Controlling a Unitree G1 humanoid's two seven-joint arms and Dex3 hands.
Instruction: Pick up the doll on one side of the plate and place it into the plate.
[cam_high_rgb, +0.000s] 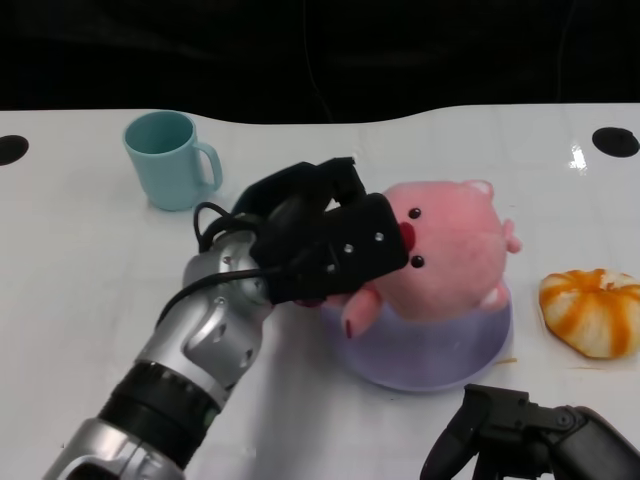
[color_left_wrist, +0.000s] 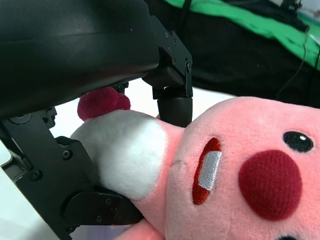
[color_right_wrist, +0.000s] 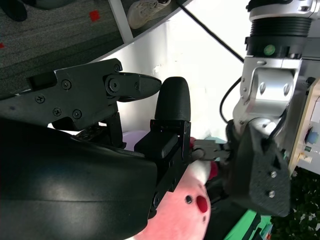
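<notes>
The left hand (cam_high_rgb: 325, 235) is gripping the pink pig doll (cam_high_rgb: 450, 250) by its side, fingers wrapped round the soft body. The left wrist view is showing this closely: black fingers (color_left_wrist: 172, 102) are pressing into the plush on either side of the doll's white patch, so the grip looks firm. The doll is hanging over the pale purple plate (cam_high_rgb: 395, 365), its lower body held in the air above it and its face turned toward the robot. I judge the hand is holding on only to settle the toy squarely before letting go; the placing seems almost done, with the release left.

The right hand (cam_high_rgb: 525, 435) is waiting in the air near the table's near edge, just in front of the plate, holding nothing, its fingers closed together. It is probably keeping out of the way, since the left arm is doing the job alone.

As for containers, the plate is still empty. A teal mug (cam_high_rgb: 170, 158) is standing upright toward the far edge of the white table (cam_high_rgb: 80, 250), handle to its right; its inside is partly visible. An orange-and-white striped pumpkin-like toy (cam_high_rgb: 592, 312) is lying near the table's right edge, apart from the plate.
</notes>
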